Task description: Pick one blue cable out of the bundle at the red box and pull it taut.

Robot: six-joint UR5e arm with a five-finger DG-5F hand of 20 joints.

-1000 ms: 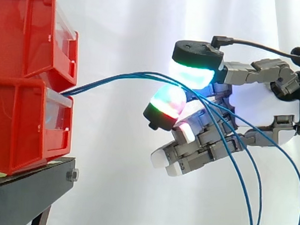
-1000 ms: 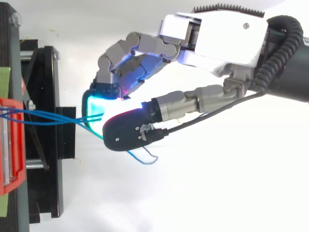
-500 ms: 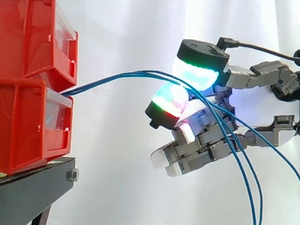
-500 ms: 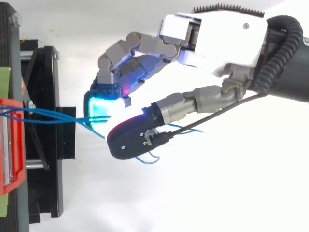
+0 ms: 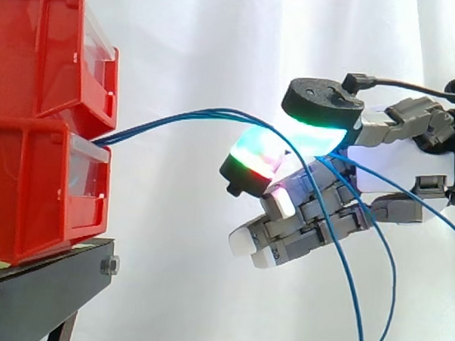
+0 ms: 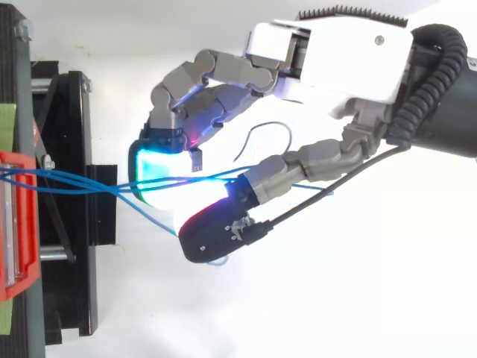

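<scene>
Your two red bins (image 5: 38,185) sit stacked on the black stand (image 5: 41,283), with their fronts right up at the stand's edge facing the hand. The hand (image 5: 394,163) hangs level with them, off the stand, and it's loosely open. The thumb (image 6: 216,233) stands clear of the fingertips (image 6: 153,168), with the lower fingers tucked in, and nothing is actually pinched. The blue cables (image 5: 177,119) come out at the top front of the lower bin as a bundle. They arch across to the hand and run through the gap between thumb and fingers, lying over the cyan pad. Past the palm they fan apart and two droop down out of the side view's bottom edge, the third out of its right edge.
</scene>
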